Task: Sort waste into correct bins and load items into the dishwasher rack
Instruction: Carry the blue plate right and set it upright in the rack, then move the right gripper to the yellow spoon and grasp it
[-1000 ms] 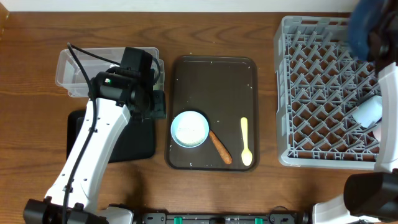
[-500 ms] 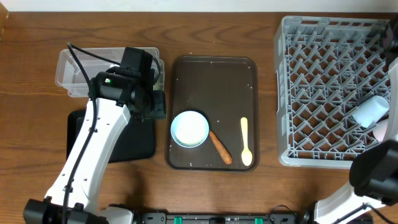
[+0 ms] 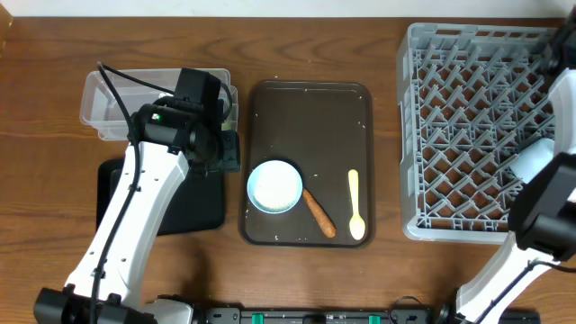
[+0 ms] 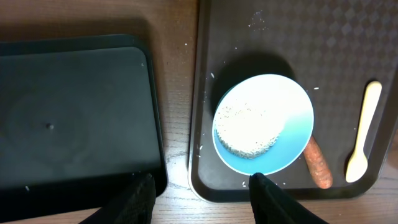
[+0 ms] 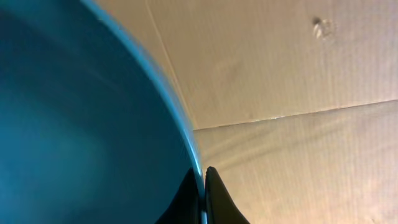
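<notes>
A light blue cup (image 3: 274,186) holding white rice (image 4: 249,127) stands on the brown serving tray, with an orange-brown carrot stick (image 3: 319,213) and a pale yellow spoon (image 3: 355,205) beside it. My left gripper (image 4: 199,186) is open and empty, hovering over the gap between the black tray (image 4: 74,112) and the serving tray; in the overhead view it (image 3: 229,151) is just left of the cup. My right gripper (image 5: 202,171) is shut on the rim of the dark blue plate (image 5: 81,124), outside the overhead view. The grey dishwasher rack (image 3: 450,54) is at right.
The clear tub (image 3: 108,108) sits behind the black tray (image 3: 205,202), under my left arm. The brown serving tray (image 3: 306,117) carries scattered rice grains. A white bowl (image 3: 531,160) lies in the rack's right side, beside my right arm (image 3: 562,81).
My right arm has carried the dark blue plate down and out past the overhead view's right edge. The left arm has not moved.
</notes>
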`<state>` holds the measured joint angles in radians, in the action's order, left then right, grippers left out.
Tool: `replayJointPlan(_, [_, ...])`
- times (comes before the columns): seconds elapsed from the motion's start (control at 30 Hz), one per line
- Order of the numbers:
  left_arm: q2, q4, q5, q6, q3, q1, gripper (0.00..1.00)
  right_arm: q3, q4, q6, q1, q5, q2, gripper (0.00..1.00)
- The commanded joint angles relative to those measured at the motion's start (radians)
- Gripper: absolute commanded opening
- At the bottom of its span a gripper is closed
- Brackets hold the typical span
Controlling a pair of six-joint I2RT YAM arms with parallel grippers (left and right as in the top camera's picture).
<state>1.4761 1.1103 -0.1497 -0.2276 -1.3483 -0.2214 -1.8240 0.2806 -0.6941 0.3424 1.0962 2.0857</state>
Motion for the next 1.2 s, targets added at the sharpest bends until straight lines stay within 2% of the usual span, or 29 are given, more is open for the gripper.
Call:
replayJointPlan(0.0, [-0.006, 0.003, 0.012, 0.006, 0.008, 0.002, 0.51, -0.007, 0.013, 0.023, -0.019, 0.026, 0.042, 0.01])
replayJointPlan(0.17, [-0.006, 0.003, 0.012, 0.002, 0.008, 0.002, 0.51, -0.007, 0.084, 0.175, -0.063, 0.027, 0.047, 0.01])
replayJointPlan(0.27, [-0.006, 0.003, 0.012, 0.002, 0.008, 0.002, 0.51, -0.007, 0.146, 0.213, -0.092, 0.026, 0.047, 0.01])
replayJointPlan(0.37, [-0.006, 0.003, 0.012, 0.002, 0.008, 0.002, 0.51, -0.007, 0.242, 0.270, -0.121, 0.026, 0.047, 0.15])
replayJointPlan(0.5, [-0.006, 0.003, 0.012, 0.002, 0.008, 0.002, 0.51, -0.007, 0.359, 0.407, -0.140, 0.021, 0.047, 0.49])
replayJointPlan(0.6, [-0.006, 0.003, 0.013, 0.002, 0.008, 0.002, 0.51, -0.007, 0.443, 0.486, -0.141, -0.008, 0.046, 0.65])
replayJointPlan(0.63, [-0.006, 0.003, 0.012, 0.002, 0.008, 0.002, 0.51, -0.007, 0.466, 0.502, -0.141, -0.018, 0.044, 0.68])
replayJointPlan(0.83, [-0.006, 0.004, 0.012, 0.002, 0.008, 0.002, 0.51, -0.007, 0.523, 0.533, -0.141, -0.178, -0.042, 0.73])
replayJointPlan(0.97, [-0.006, 0.004, 0.012, 0.002, 0.008, 0.002, 0.51, -0.008, 0.516, 0.533, -0.142, -0.304, -0.166, 0.84])
replayJointPlan(1.1, [-0.006, 0.003, 0.013, 0.002, 0.008, 0.002, 0.51, -0.008, 0.548, 0.533, -0.148, -0.545, -0.301, 0.92])
replayJointPlan(1.17, [-0.006, 0.003, 0.013, 0.002, 0.008, 0.002, 0.52, -0.008, 0.581, 0.533, -0.149, -0.719, -0.356, 0.92])
